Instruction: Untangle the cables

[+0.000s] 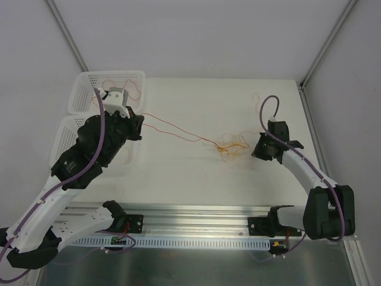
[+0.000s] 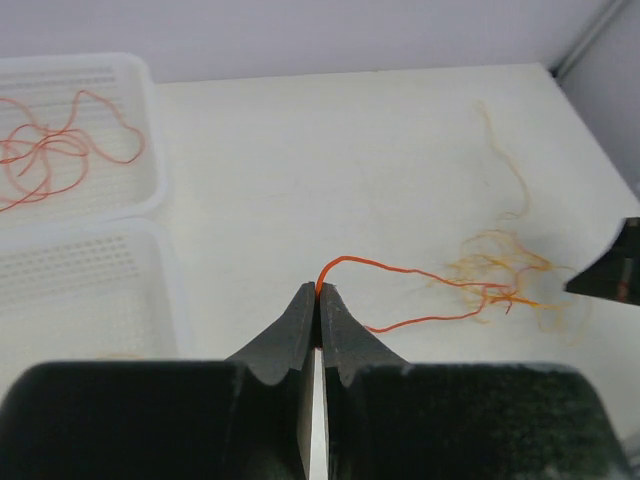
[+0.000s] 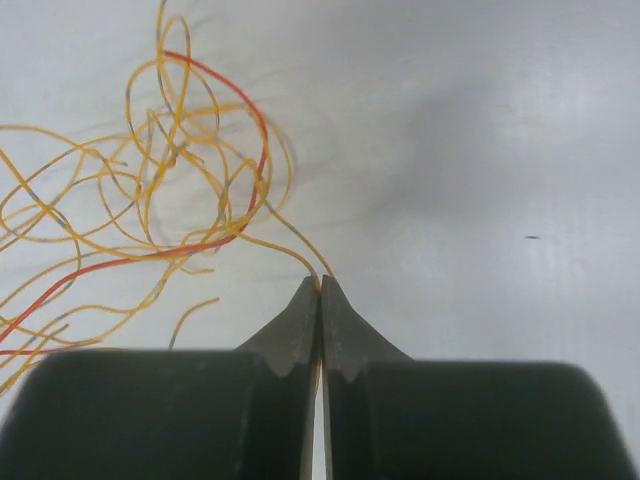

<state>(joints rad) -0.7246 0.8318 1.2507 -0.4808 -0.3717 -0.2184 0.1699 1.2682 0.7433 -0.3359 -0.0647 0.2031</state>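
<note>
- Cables (image 1: 231,146) look partly sorted to me: some lie freed, but a knot sits mid-table.
- At the far left, the upper tray (image 1: 83,89) holds a few loose red-orange strands (image 2: 60,150), well apart from the knot. I count those as done. I cannot tell whether the lower tray (image 2: 90,290) holds anything.
- My left gripper (image 2: 319,292) is near the trays, its jaws pressed together and pinching one red-orange cable (image 2: 400,268) at the very tips.
- That cable runs rightward across the table (image 1: 196,107), and its far end is lost in the tangle (image 2: 500,280), so I judge it not yet free.
- The tangle lies between the two grippers, nearer the right one. It is mostly yellow-orange loops with the red line threaded through them.
- My right gripper (image 3: 320,285) is at the tangle's edge, jaws closed tight on a yellow-orange strand (image 3: 285,250).
- Beyond it, toward the far right corner, a pale loose strand (image 2: 505,160) curls away from the knot.
- What is left, as I see it, is to draw the red cable clear and then separate the yellow loops one by one.
</note>
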